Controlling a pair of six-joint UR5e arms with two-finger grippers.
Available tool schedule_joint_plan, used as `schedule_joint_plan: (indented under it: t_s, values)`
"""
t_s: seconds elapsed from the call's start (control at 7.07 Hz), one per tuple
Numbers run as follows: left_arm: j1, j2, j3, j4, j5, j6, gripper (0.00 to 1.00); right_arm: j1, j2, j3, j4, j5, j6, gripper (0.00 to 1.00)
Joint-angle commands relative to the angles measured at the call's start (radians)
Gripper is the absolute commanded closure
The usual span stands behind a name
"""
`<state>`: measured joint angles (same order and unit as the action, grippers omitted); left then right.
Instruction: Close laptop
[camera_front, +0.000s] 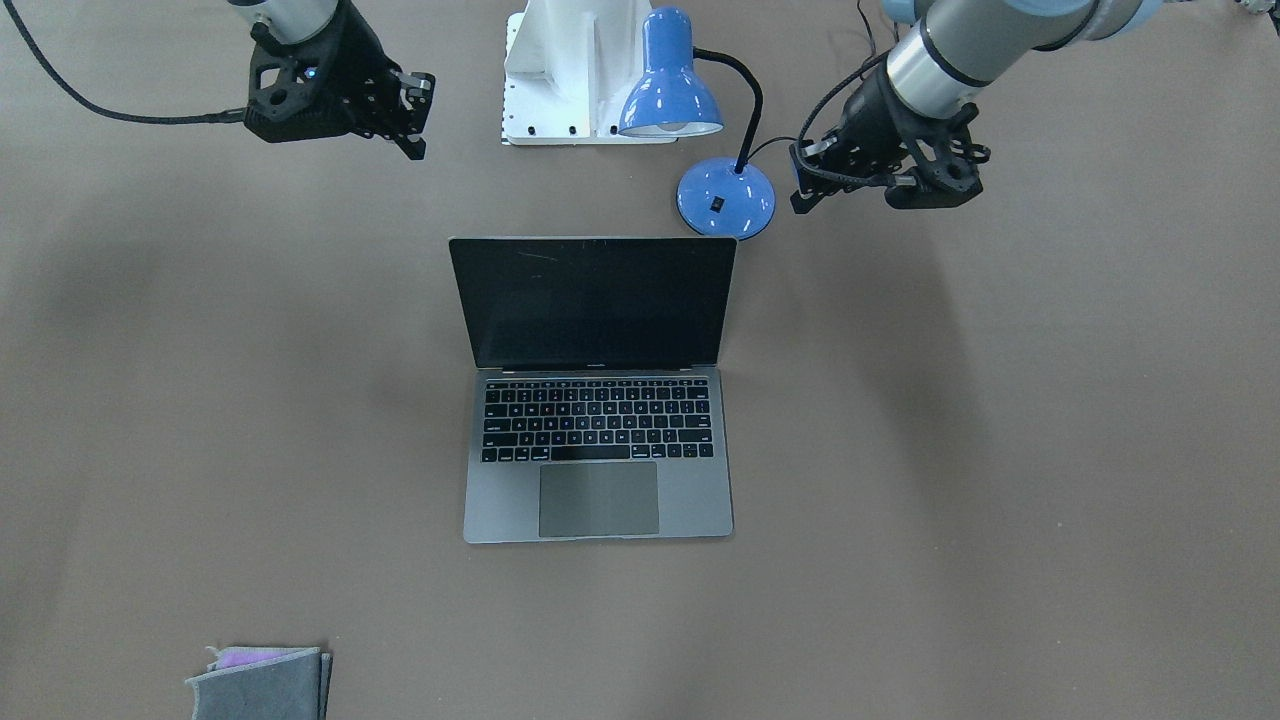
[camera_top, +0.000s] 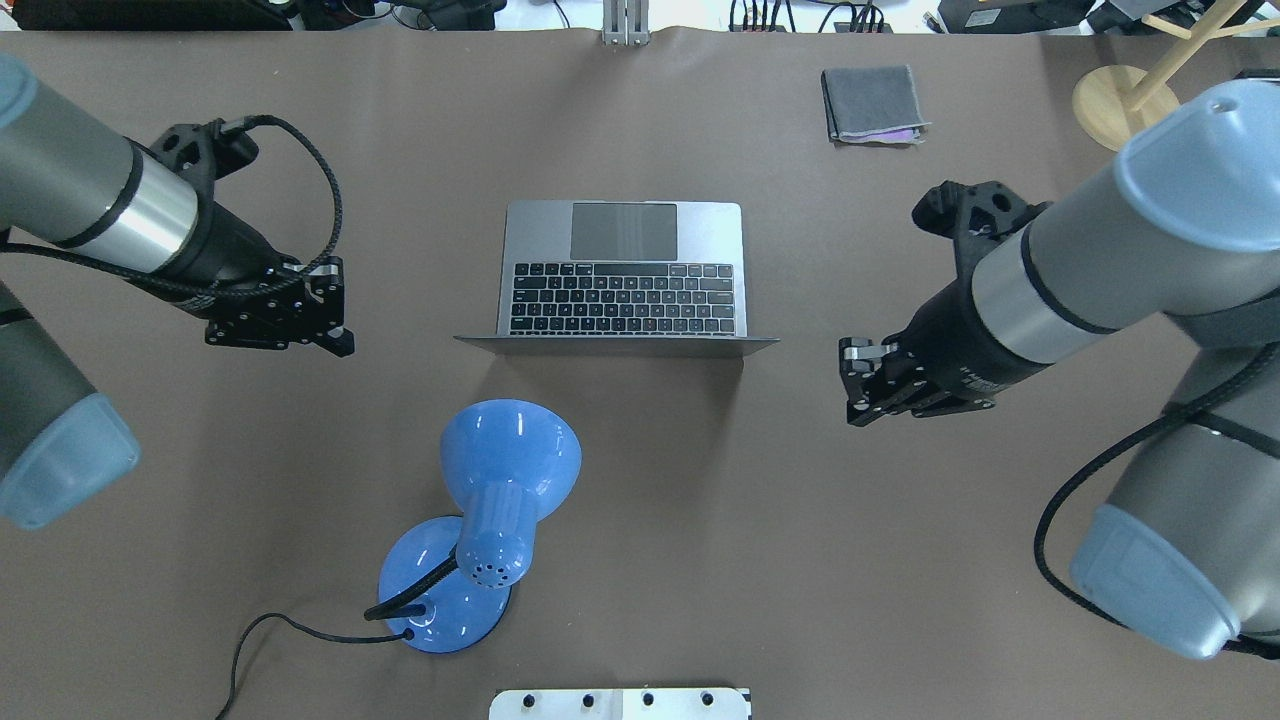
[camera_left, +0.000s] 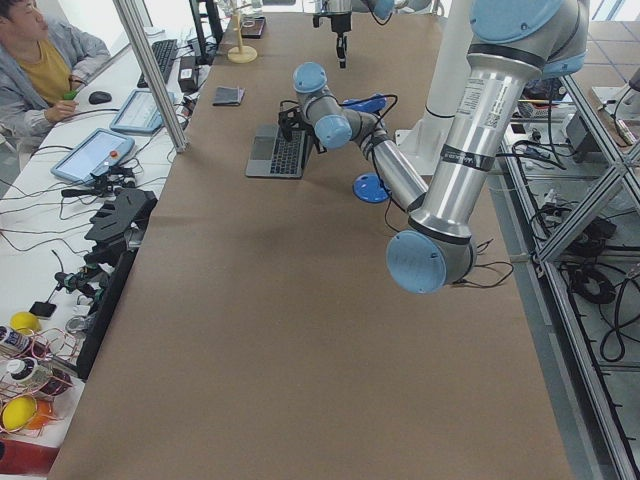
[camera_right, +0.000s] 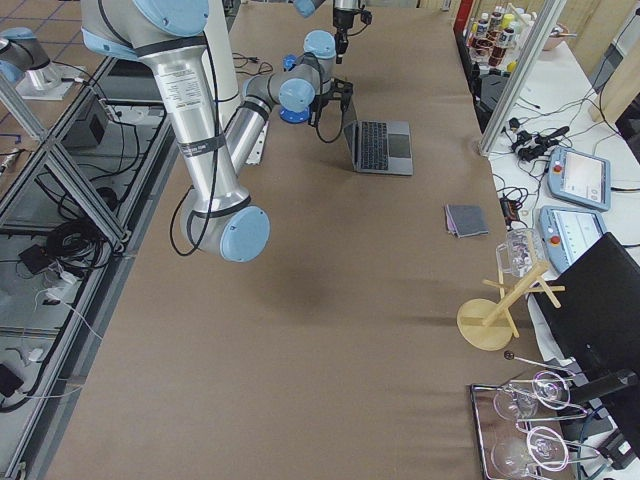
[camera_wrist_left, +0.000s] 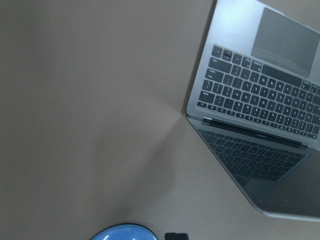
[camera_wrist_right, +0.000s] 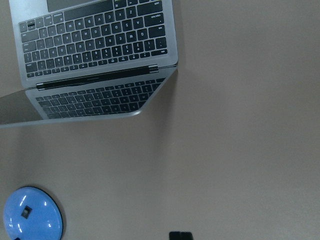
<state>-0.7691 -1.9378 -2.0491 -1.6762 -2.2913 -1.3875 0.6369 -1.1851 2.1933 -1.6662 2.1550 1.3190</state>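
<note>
Both arms raised above the table, left hand (camera_top: 330, 315) and right hand (camera_top: 862, 385) empty, apart.

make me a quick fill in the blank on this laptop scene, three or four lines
1. The laptop has its lid ____.
2. The lamp standing behind the laptop's screen is ____ in colour.
3. The left pincer and the right pincer hang on either side of the laptop, and ____ of them touches it.
4. The folded cloth lies on the ____.

Missing words: open; blue; neither; table
</note>
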Motion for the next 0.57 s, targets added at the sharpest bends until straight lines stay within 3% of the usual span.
schedule_joint_plan:
  t_s: [0.0,0.14,0.42]
  values:
    - [0.081,-0.074,0.004,0.085,0.026,-0.041,1.00,-0.016,0.067,-0.070,0.005,-0.038,0.002,1.00]
    - [0.093,-0.096,0.016,0.095,0.082,-0.041,1.00,-0.016,0.091,-0.102,0.006,-0.064,-0.007,1.00]
    - [0.096,-0.127,0.053,0.095,0.087,-0.041,1.00,-0.008,0.143,-0.157,0.025,-0.115,-0.012,1.00]
